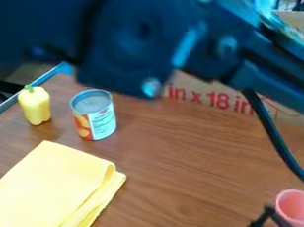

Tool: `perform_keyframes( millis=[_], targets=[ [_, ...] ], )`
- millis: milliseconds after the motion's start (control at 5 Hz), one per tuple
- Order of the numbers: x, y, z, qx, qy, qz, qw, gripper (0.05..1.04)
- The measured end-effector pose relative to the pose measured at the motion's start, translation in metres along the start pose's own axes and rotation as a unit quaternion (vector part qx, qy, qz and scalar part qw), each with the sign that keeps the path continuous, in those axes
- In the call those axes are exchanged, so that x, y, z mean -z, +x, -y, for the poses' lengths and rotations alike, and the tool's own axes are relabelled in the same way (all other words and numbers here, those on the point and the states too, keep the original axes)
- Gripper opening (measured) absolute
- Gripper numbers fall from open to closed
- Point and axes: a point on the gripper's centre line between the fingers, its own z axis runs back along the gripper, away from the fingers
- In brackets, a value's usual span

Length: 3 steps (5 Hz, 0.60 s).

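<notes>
1. Gripper (298, 219): it is hanging at the lower right, beside the pink cup (298, 207). How far open it is cannot be told, nor whether it is holding the cup.
2. Cup: its mouth is facing the camera. Whether it is resting on the table (178, 163) or hanging above it cannot be told.
3. Risk, cup: smooth, slightly flared walls may be offering poor purchase; an off-centre grip could be tipping or squeezing it out.
4. Risk, cable (275, 138): it is looping down near the cup in this view and, if low enough, could be snagging the rim.
5. Risk, arm (129, 38): it is blocking much of the upper view, so clearances there are going unchecked.
6. Risk, can (97, 117): it is standing upright near the yellow cloth (48, 193); a dragged cloth could be nudging it. The yellow pepper (35, 105), standing beyond, could be toppling if bumped.
7. Markings: the can is carrying a pale panel of small print beside orange artwork; the box (206, 94) is showing large red lettering.
</notes>
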Motion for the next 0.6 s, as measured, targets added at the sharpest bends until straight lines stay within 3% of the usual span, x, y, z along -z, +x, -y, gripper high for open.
perform_keyframes(
  millis=[400,600],
  targets=[
    [0.0105,0.0130,0.0104,0.017,-0.004,-0.006,0.9998,0.612],
    [0.0097,0.0135,0.0138,0.018,-0.013,-0.003,0.9997,0.663]
  ],
)
